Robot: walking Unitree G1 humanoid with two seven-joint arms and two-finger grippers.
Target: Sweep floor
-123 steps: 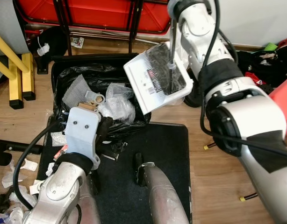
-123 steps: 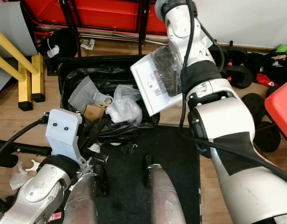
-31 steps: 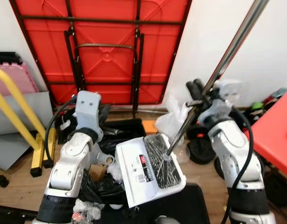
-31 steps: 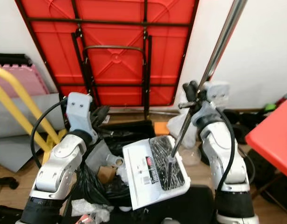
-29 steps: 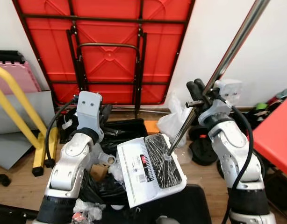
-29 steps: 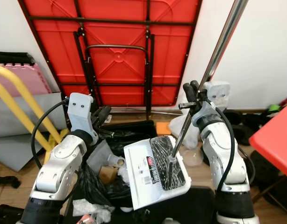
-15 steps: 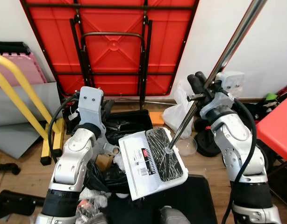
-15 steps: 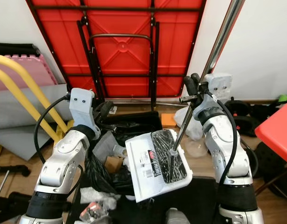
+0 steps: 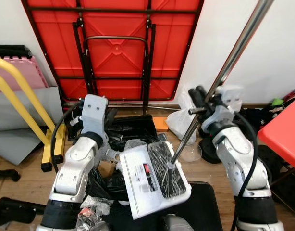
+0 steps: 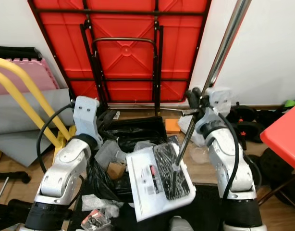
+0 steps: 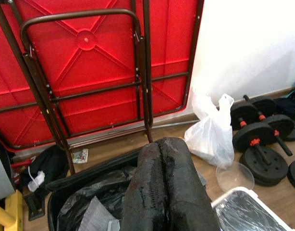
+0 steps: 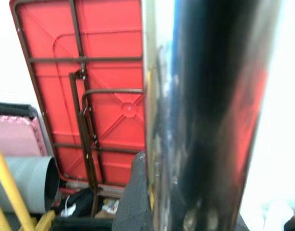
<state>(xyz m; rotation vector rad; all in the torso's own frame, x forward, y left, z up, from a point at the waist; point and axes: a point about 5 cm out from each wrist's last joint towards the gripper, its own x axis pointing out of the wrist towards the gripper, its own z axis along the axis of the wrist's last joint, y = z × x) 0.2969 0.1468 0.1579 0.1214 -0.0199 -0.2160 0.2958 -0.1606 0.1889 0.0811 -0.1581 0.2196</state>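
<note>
Your dustpan [image 9: 154, 179] is a white tray on a long shiny metal pole [image 9: 219, 79], tilted with its open face toward the camera; a red-and-black label sits at its middle and black strands fill its right half. It hangs above the near edge of the black-lined bin [image 9: 130, 132], just in front of the black mat [image 9: 205, 211]. Your right gripper [image 9: 199, 99] is clamped around the pole about halfway up, its fingers [image 9: 194, 95] wrapped on the left of the shaft. Your left gripper [image 11: 163, 185] has its fingers pressed together with nothing between them, raised over the bin's far left side, pointing toward the folded red table [image 9: 114, 45] against the wall.

Compared with half a second ago, the pan sits a little lower and nearer, and slightly more to the left. The right gripper's hold is at the same place on the pole. A white plastic bag [image 11: 212, 134] and black dumbbells [image 11: 263, 139] lie on the floor to the right.
</note>
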